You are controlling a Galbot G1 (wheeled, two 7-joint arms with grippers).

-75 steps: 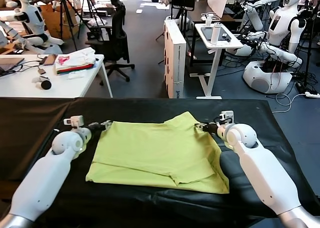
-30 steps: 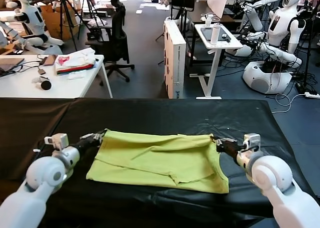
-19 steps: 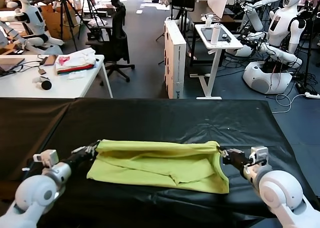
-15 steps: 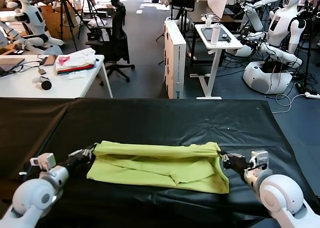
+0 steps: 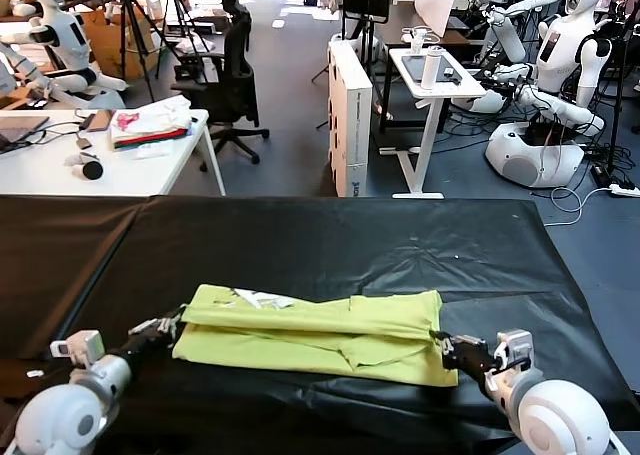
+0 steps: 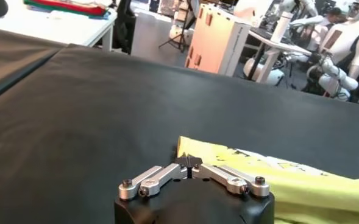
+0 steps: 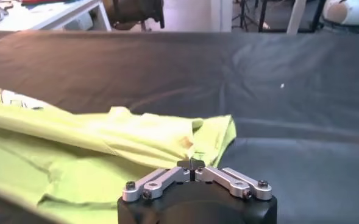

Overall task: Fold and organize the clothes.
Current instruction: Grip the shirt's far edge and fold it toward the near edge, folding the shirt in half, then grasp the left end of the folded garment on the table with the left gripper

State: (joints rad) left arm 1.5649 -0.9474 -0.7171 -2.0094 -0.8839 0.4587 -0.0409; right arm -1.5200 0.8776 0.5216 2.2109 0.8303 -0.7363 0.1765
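We hold the shirt (image 5: 315, 327) folded once, left gripper (image 5: 163, 326) and right gripper (image 5: 442, 347) each pinching a folded corner; further folds remain, we judge

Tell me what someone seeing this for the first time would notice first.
The lime yellow-green cotton T-shirt stands out, folded into a long band on the black table cover near the front edge. The left gripper and right gripper sit shut at its two ends. Behind, on a white table at far left, lies a white, pink and red cloth pile.
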